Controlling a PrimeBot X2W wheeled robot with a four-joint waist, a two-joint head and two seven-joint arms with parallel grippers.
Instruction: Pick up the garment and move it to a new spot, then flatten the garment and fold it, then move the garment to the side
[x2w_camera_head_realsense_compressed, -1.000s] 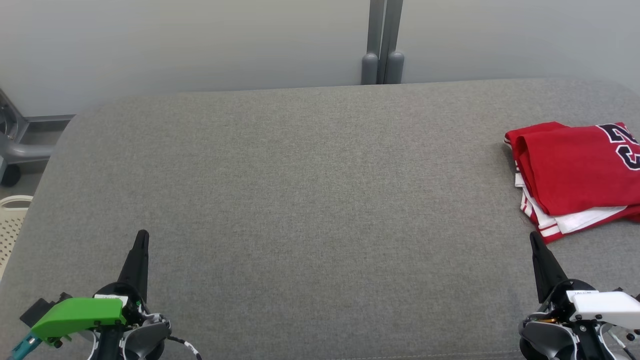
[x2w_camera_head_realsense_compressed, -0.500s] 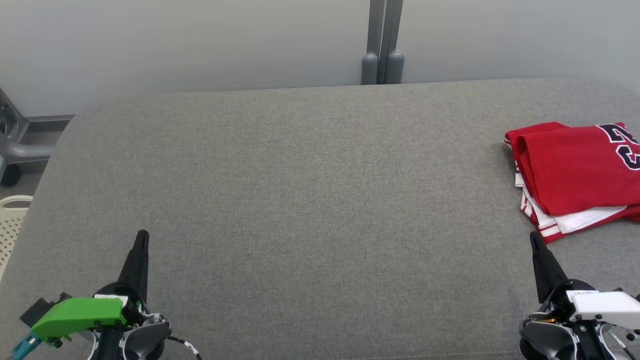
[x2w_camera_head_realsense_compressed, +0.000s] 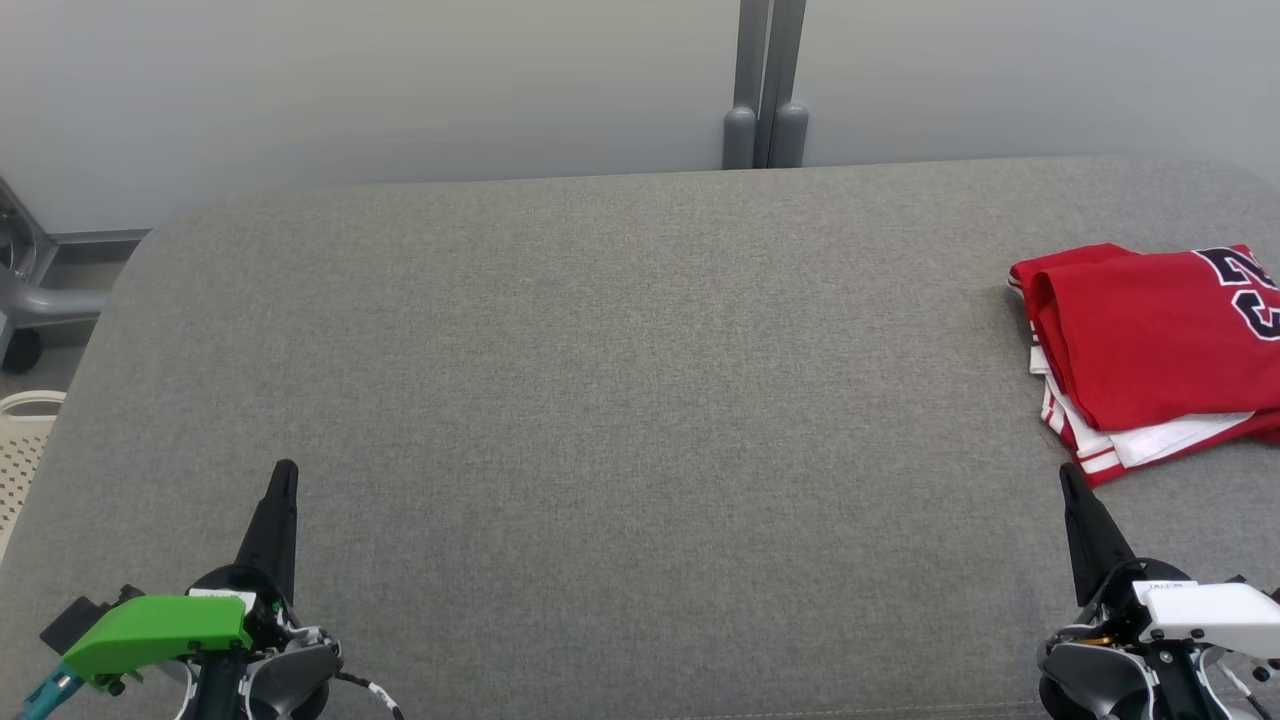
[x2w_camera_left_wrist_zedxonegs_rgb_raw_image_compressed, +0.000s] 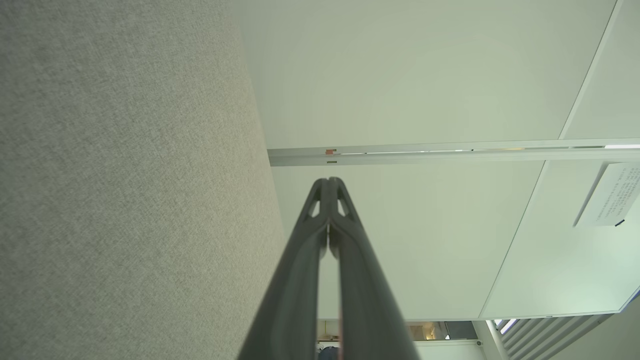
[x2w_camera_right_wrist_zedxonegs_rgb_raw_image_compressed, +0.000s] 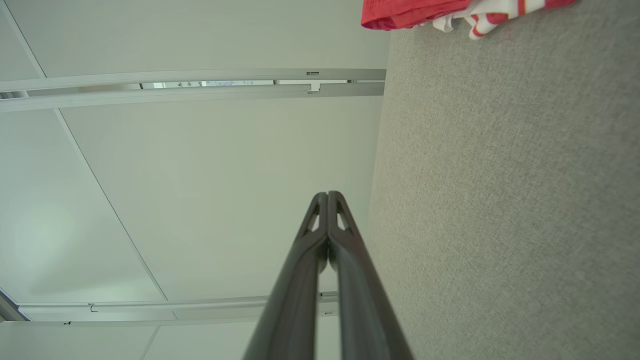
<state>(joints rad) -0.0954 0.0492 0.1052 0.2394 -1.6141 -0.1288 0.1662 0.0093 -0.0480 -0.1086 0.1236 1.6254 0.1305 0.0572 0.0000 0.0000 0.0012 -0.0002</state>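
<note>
A: Right hand (x2w_camera_head_realsense_compressed: 1068, 478)?
B: Pinched tight, nothing held. Left hand (x2w_camera_head_realsense_compressed: 285, 470) too: tight, nothing in it.
A: Closer to the red jersey (x2w_camera_head_realsense_compressed: 1150, 340)?
B: Right hand, by far. Folded up, just ahead of those tips and a bit to the right, at the right edge of the gray worktop (x2w_camera_head_realsense_compressed: 620, 400). Well apart from the left hand.
A: Long way of it?
B: Hard to tell. Cut off by the picture's edge.
A: Any baskets?
B: One white basket (x2w_camera_head_realsense_compressed: 22, 440), down off the worktop's left side. Inside hidden.
</note>
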